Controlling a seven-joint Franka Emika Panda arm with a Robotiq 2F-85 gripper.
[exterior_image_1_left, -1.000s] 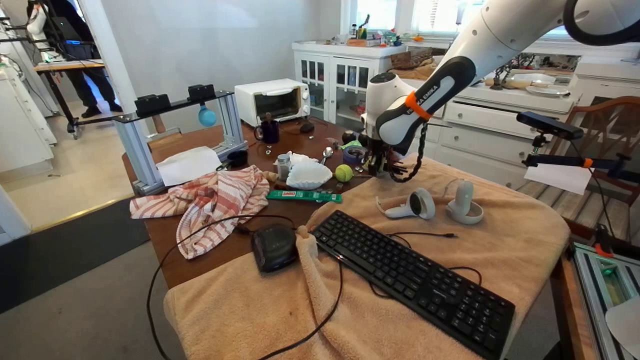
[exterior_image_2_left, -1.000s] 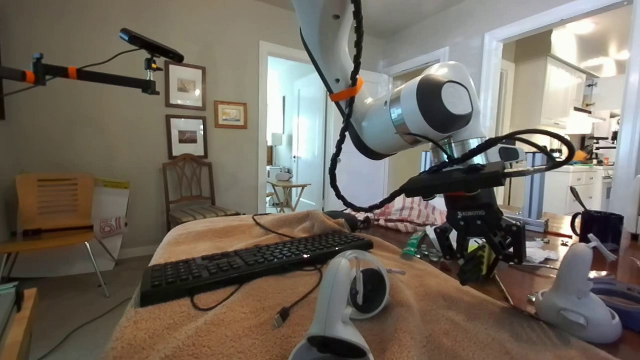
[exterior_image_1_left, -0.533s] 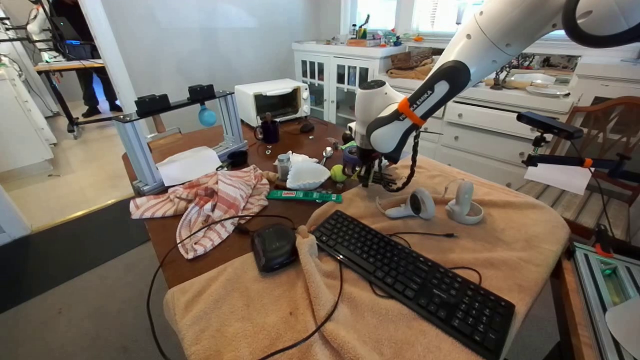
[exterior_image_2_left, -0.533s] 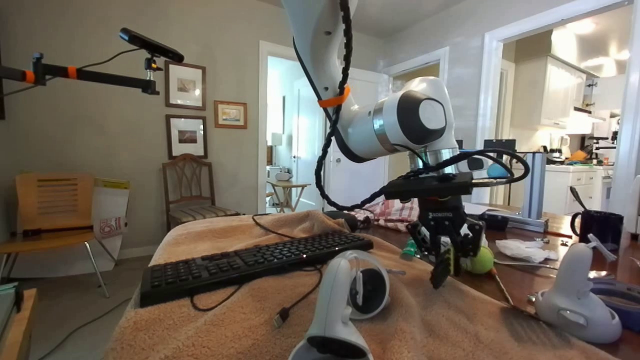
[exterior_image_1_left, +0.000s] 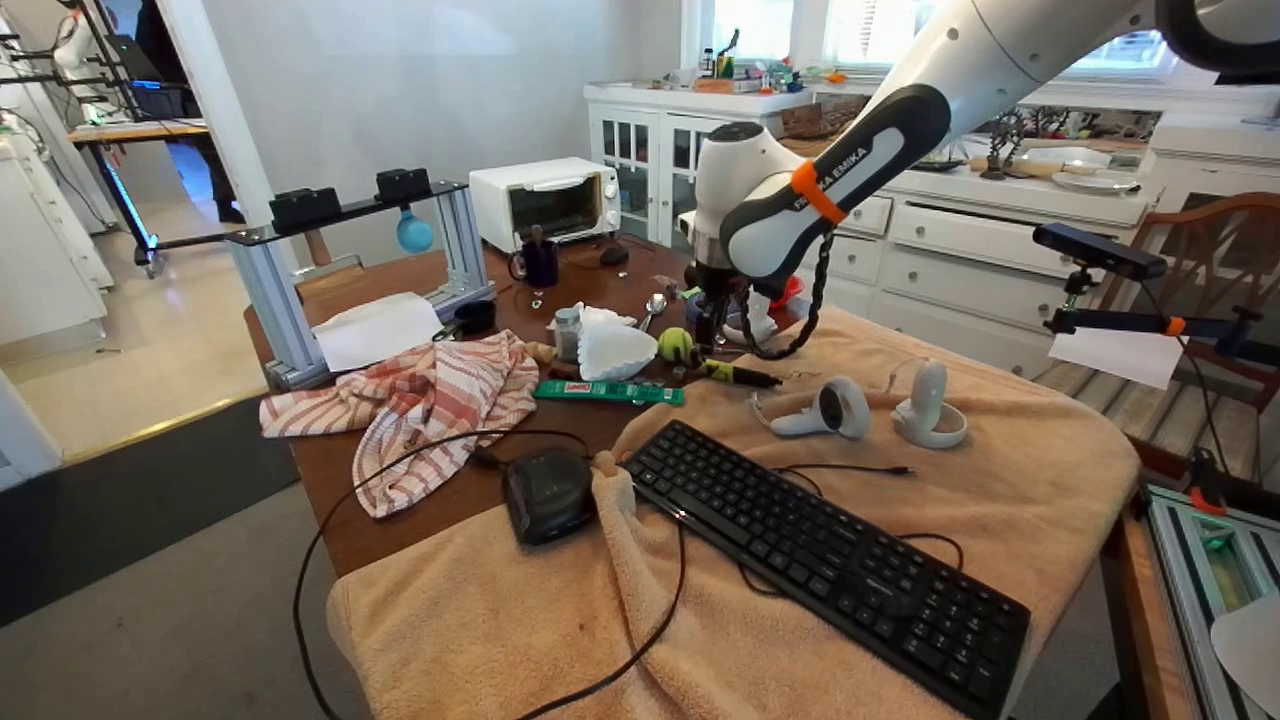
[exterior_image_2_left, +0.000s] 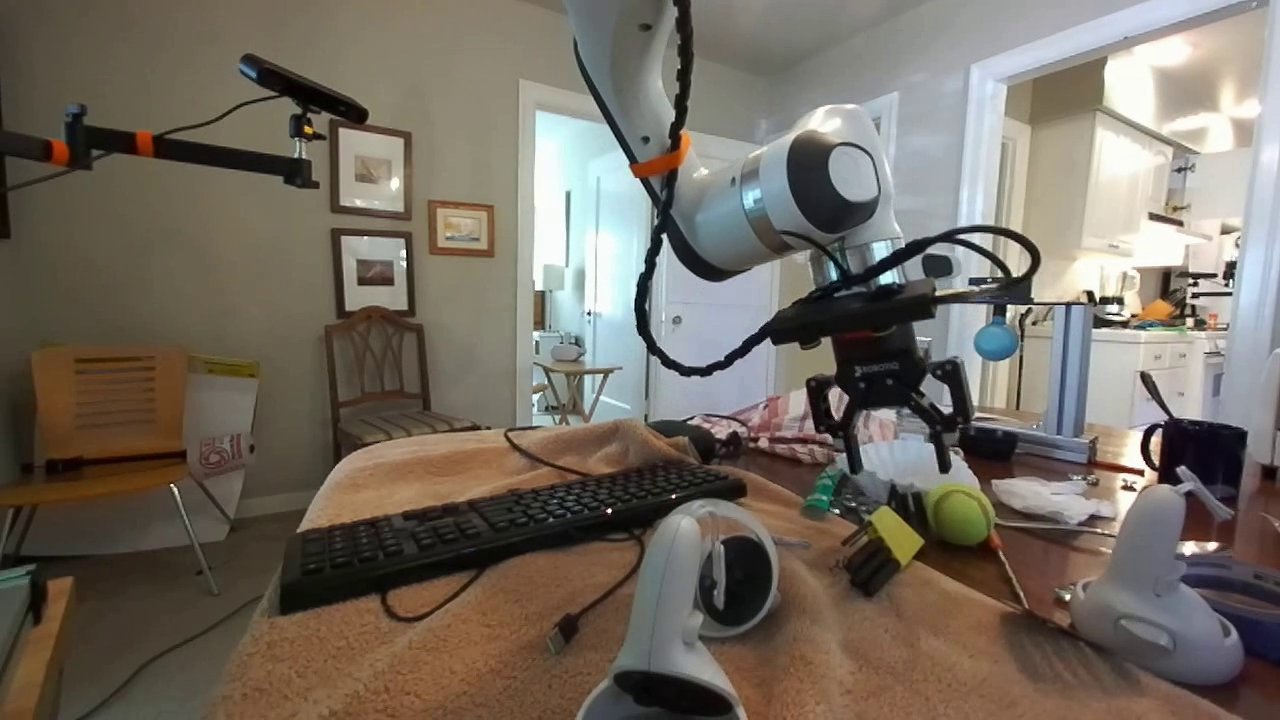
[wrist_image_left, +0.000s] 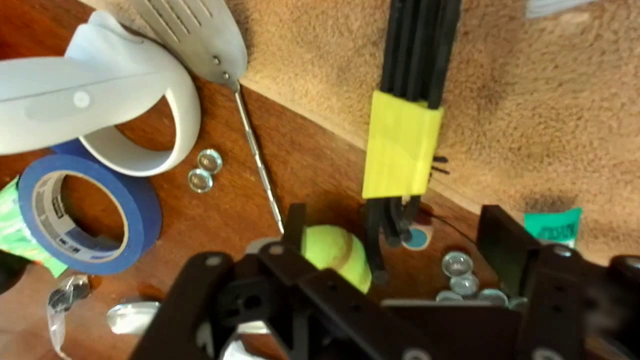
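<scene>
A: What do we record of the claw (exterior_image_2_left: 899, 466)?
B: We find its jaws spread wide with nothing held between them, right of centre in an exterior view.
A: And the article concerned?
B: A yellow-wrapped bundle of black sticks (wrist_image_left: 402, 145), lying loose. In the wrist view it runs from the top edge down past the middle, right of centre. It crosses the border of the tan towel (wrist_image_left: 510, 125), its lower ends over bare counter (wrist_image_left: 320, 175). A tennis ball (wrist_image_left: 336, 252) lies just beside those ends; whether they touch, we cannot tell.
A: Which step do we enter as in hand?
B: In our judgement, the letting-go: bundle down, claw apart from it and unloaded. A reach would look much the same, so we enter this as opinion only.
A: And what does the next move call for?
B: We would advise a straight rise with the jaws left wide, so that neither bundle nor tennis ball is nudged. Should a grip be wanted instead, we would first shift the claw toward the top of the wrist view, where the bundle's yellow middle sits.
A: Any hazard noted?
B: Glass beads (wrist_image_left: 464, 285) near the jaw at lower right of that view; we judge them easily scattered.
</scene>
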